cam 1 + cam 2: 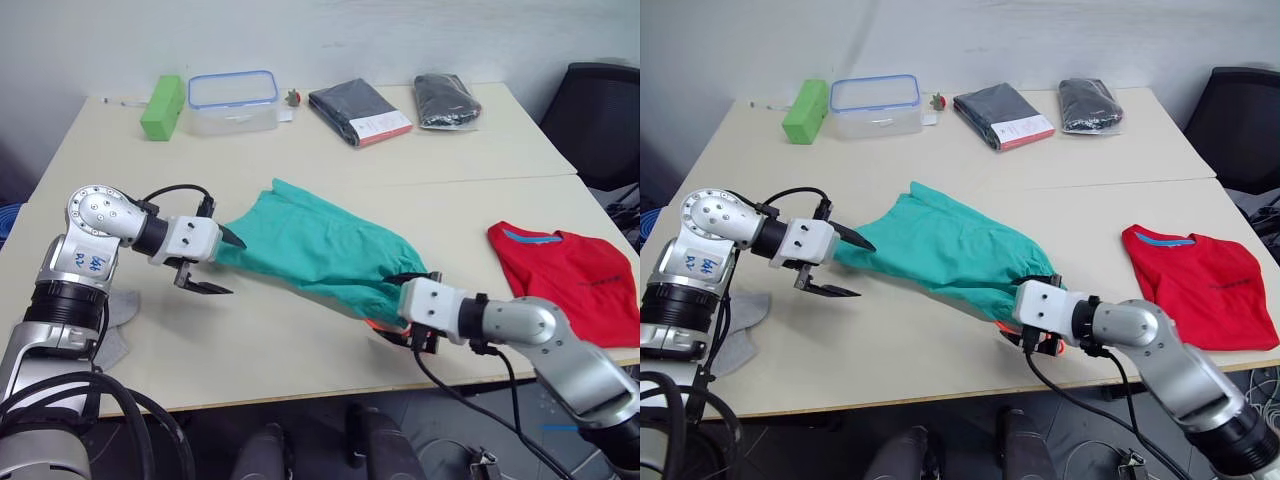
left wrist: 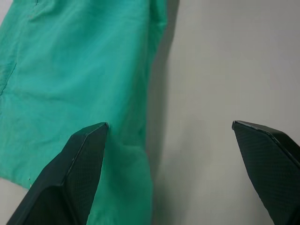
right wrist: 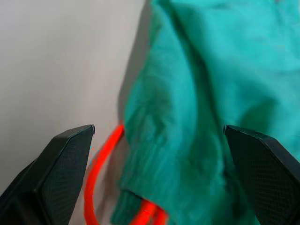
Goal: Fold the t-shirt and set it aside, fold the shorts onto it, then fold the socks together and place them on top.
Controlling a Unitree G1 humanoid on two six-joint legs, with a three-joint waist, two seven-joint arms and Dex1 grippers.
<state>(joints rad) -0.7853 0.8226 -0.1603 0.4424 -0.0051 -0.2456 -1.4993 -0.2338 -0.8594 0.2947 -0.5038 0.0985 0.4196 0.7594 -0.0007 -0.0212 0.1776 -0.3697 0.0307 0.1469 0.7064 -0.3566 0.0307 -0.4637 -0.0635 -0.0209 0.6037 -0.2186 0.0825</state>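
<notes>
Jaws: both pairs apart, at shorts (image 1: 320, 250) ends | t-shirt (image 1: 570, 275) folded | writing: unreadable

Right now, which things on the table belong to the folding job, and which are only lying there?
For the job: shorts, t-shirt, socks.

Only lying there: green block, clear container, two dark packaged garments.

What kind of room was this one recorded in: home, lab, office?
Probably an office or lab room rather than a home: two pale tables pushed together against a bare wall, a black office chair at the far right corner, and packaged dark garments laid out like props.
</notes>
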